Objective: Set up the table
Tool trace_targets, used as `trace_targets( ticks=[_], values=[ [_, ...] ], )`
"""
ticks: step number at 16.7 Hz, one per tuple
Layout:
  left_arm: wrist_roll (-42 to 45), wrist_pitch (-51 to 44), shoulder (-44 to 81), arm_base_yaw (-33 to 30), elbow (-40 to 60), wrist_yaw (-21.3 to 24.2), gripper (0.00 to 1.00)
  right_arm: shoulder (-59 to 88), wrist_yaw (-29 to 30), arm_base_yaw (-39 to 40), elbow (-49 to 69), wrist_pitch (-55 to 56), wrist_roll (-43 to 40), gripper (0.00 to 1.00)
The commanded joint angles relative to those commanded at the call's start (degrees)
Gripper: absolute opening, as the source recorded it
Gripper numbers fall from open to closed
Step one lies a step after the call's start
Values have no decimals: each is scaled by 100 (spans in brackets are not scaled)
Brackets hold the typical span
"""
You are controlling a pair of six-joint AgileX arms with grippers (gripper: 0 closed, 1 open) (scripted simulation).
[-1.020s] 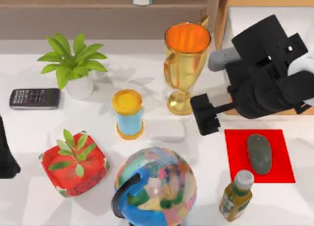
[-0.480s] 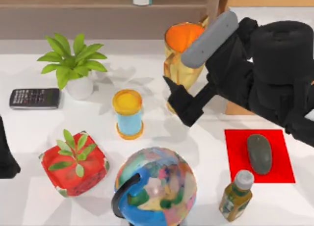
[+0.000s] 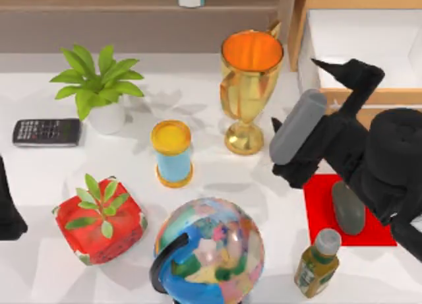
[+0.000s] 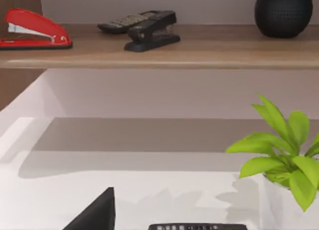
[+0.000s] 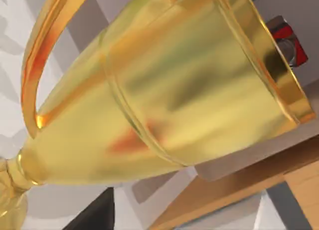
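Right gripper [image 3: 280,152] hangs low over the white table [image 3: 217,106], angled toward the gold trophy [image 3: 249,86] just beside it; finger spread: cannot tell. Left arm parked at table's left edge

No text, brand, number or sign can be read anywhere. The calculator [image 3: 46,132] on the worktop [image 3: 217,106] shows rows of keys whose markings are too small to make out, and the label on the bottle [image 3: 316,264] shows no legible lettering. The globe [image 3: 210,250] carries only patches of colour, without readable names.
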Motion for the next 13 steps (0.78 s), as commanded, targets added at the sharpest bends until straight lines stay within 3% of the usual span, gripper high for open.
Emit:
trace_targets(
  ticks=[7, 13],
  values=[
    [0, 0, 0, 0, 0, 0, 100, 1246, 690, -851, -1311, 3120, -2568, 100],
    [0, 0, 0, 0, 0, 0, 100, 1871, 1023, -1419, -1692, 4465, -3617, 100]
  ],
)
